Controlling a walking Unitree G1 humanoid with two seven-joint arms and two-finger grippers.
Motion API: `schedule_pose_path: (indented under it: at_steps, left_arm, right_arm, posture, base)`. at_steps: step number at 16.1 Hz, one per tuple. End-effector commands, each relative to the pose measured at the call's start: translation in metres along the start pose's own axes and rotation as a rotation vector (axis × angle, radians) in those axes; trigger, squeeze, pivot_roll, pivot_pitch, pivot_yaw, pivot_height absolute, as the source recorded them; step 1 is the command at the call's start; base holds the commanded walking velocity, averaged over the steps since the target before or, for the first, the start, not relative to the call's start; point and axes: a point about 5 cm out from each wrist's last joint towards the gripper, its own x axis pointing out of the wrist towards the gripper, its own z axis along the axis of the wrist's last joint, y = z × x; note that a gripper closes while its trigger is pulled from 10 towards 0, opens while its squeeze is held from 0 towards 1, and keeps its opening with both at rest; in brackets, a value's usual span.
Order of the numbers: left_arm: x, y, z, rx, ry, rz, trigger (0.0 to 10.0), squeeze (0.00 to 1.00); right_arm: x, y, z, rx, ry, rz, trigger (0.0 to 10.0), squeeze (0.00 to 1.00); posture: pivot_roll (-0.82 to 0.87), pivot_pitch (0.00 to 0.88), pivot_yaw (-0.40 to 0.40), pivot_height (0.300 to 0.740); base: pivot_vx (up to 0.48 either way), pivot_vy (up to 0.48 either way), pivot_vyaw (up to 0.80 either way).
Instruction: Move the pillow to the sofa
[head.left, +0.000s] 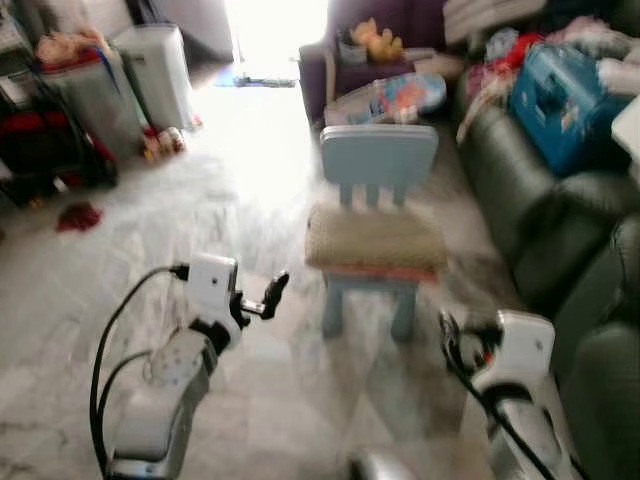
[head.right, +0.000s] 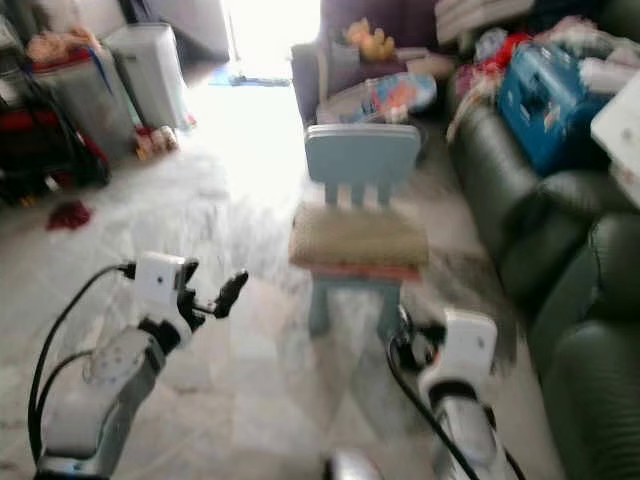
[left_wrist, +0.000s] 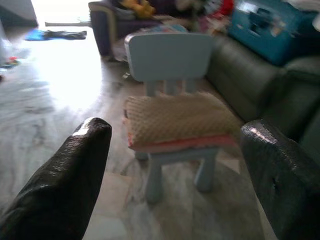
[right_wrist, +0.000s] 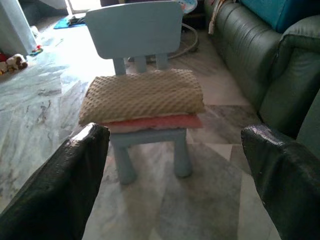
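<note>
We find no text, label, brand, number or sign that we can read on anything in these blurred views.

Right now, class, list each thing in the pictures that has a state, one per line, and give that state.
Pillow: lying flat on the chair seat, not held.
Chair: upright on the floor, beside the sofa.
Sofa: cluttered at its far end.
Left gripper: open, apart from the pillow.
Right gripper: open, apart from the pillow.
</note>
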Motion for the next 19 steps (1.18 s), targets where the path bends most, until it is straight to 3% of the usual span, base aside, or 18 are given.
schedule_pose_path:
  at_steps: [1,10,14,19]
  left_arm:
    - [0.001,0.003,0.000,0.003,0.001,0.026,10.0,0.00]
    - [0.001,0.014,0.003,-0.036,-0.018,0.112,10.0,0.00]
    - [-0.005,0.013,-0.001,-0.057,-0.012,0.144,10.0,0.00]
    - [-0.010,0.015,-0.004,-0.065,-0.008,0.174,10.0,0.00]
  right_arm:
    - [0.003,0.002,0.008,-0.001,-0.024,0.015,10.0,0.00]
    - [0.013,0.003,0.025,-0.043,-0.067,0.074,10.0,0.00]
    - [0.014,0.002,0.027,-0.067,-0.062,0.100,10.0,0.00]
    - [0.023,0.003,0.034,-0.084,-0.075,0.111,10.0,0.00]
  posture:
    - [-0.07,0.000,0.027,0.740]
    - [-0.06,0.000,0.001,0.740]
    - [-0.04,0.000,-0.028,0.740]
    - [-0.04,0.000,-0.035,0.740]
  base:
    - [0.000,0.000,-0.80]
    - [0.000,0.000,0.00]
    - [0.000,0.000,0.00]
    - [0.296,0.000,0.00]
